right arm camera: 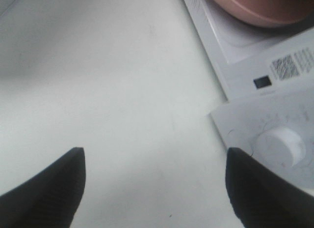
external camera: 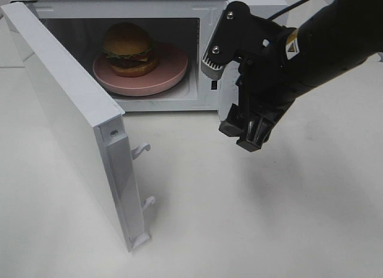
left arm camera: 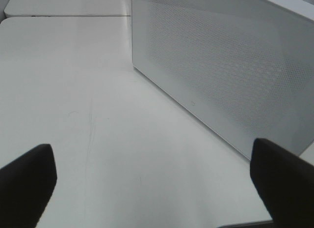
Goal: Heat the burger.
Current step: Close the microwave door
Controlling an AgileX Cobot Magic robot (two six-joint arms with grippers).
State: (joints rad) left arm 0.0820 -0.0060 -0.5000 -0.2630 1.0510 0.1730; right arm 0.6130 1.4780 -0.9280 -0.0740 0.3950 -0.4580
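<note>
Here the burger [external camera: 128,47] shows a glossy golden-brown domed bun, a green lettuce frill and a dark patty. It sits on a pink plate [external camera: 173,71] inside the microwave [external camera: 149,8], whose door [external camera: 66,110] stands wide open. Only the high view shows the burger. The right wrist view catches just the plate's edge, a white knob [right arm camera: 284,144] and a barcode sticker [right arm camera: 292,66]. The left wrist view shows the door's dotted outer face. The right end effector [external camera: 250,137] hangs released and empty over the counter [external camera: 239,218], outside the cavity by the control panel, apart from the burger. The left end effector [left arm camera: 157,188] is likewise released and empty.
</note>
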